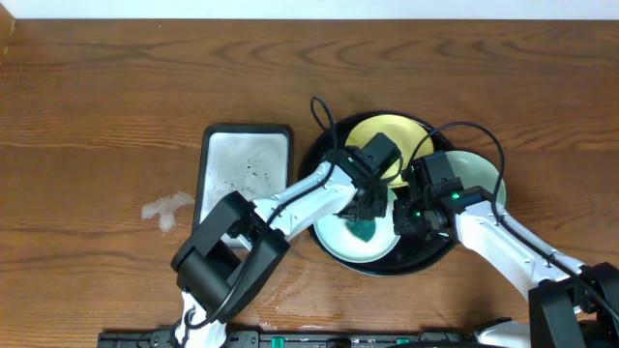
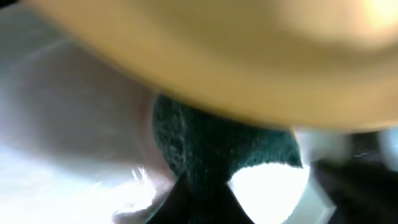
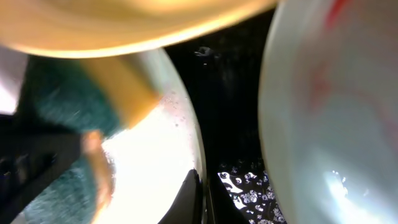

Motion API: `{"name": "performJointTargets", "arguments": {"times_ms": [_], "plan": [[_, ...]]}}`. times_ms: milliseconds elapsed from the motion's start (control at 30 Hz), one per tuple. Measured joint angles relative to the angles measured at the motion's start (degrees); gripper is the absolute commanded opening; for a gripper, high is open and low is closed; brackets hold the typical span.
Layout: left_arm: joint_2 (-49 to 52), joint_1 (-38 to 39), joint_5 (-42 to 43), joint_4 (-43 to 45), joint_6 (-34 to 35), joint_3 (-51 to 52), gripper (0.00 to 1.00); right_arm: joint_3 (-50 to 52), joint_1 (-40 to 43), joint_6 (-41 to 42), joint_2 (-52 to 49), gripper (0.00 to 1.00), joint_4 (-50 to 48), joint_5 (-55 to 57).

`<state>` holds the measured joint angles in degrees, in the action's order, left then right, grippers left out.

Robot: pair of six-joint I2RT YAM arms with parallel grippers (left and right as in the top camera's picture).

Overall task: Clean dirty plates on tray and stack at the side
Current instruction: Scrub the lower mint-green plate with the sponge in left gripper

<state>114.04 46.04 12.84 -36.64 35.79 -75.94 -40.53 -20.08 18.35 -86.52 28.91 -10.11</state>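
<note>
Wooden table [image 1: 97,97] is bearing the tray [image 1: 430,257]; at its six o'clock, left gripper [image 1: 368,215] is pinching a sponge [image 1: 364,231] onto a plate [image 1: 334,242]; right gripper [image 1: 411,218] pressed together.

Yellow plate [image 2: 249,56] a close blur; the green thing [image 2: 211,143] beneath is perhaps a sponge.

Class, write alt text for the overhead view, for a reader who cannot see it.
Two robot arms meet over a round black tray holding three plates. The left gripper holds a green sponge on the front plate, and the right gripper is shut at its rim. A yellow plate and pale plate lie behind, with a grey rectangular tray to the left.
</note>
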Motion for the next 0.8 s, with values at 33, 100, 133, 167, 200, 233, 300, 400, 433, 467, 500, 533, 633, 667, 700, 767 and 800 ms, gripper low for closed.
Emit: {"name": "performJointTargets", "arguments": {"times_ms": [33,100,133,167,200,233,300,400,433,467,500,533,633,667,700,767,800], "plan": [[-0.26,0.15,-1.27,-1.86,-0.02,-0.02,0.07,0.00,0.00,-0.13,-0.02,0.01,0.00,-0.35],[-0.72,0.13,-3.98,-5.25,0.00,-0.02,0.07,0.00,0.00,-0.20,-0.07,0.01,-0.02,-0.74],[-0.96,-0.11,-5.46,-6.73,0.00,0.04,0.07,0.00,0.00,-0.20,-0.07,0.01,0.00,-0.81],[-1.18,-0.42,-6.75,-7.87,0.00,0.13,0.07,0.00,0.00,-0.20,-0.09,0.01,-0.02,-0.83],[-1.36,-0.87,-7.89,-8.70,0.04,0.28,0.08,0.00,0.00,-0.17,-0.09,0.01,-0.02,-0.85],[-1.53,-1.38,-9.09,-9.40,0.02,0.46,0.07,0.00,0.00,-0.17,-0.09,0.01,-0.02,-0.85],[-1.79,-2.69,-10.93,-10.05,0.04,0.79,0.07,0.00,0.00,-0.13,-0.09,0.01,-0.02,-0.85],[-2.08,-4.20,-11.89,-10.01,0.02,0.85,0.07,0.00,-0.11,0.28,-0.09,0.01,-0.13,-1.79],[-2.12,-4.61,-11.96,-10.01,0.02,0.85,0.07,0.00,-0.11,0.33,-0.09,0.01,-0.20,-2.01],[-2.19,-4.92,-11.93,-9.97,0.02,0.85,0.07,0.00,-0.11,0.50,-0.09,0.01,-0.26,-2.16],[-2.21,-5.25,-11.91,-9.92,0.02,0.85,0.08,0.00,-0.11,0.72,-0.09,0.01,-0.31,-2.34],[-2.25,-5.55,-11.63,-9.79,0.02,0.85,0.07,0.00,-0.11,1.14,-0.09,0.01,-0.33,-2.43],[-2.29,-6.36,-8.50,-8.35,0.02,1.16,0.07,0.00,-0.11,2.89,-0.09,0.01,-0.46,-2.54],[-2.29,-6.64,-6.43,-7.15,0.02,1.46,0.07,0.00,-0.11,3.61,-0.09,0.01,-0.55,-2.49],[-2.32,-6.86,-4.48,-6.03,0.02,1.70,0.07,0.00,-0.11,4.07,-0.09,0.01,-0.66,-2.40],[-2.29,-7.21,0.00,-2.67,0.07,2.25,0.08,0.00,-0.09,4.94,-0.09,0.01,-1.05,-1.44],[-2.29,-7.30,1.95,-1.07,0.22,2.38,0.07,0.00,-0.02,5.31,-0.09,0.01,-1.09,-1.09]]}}
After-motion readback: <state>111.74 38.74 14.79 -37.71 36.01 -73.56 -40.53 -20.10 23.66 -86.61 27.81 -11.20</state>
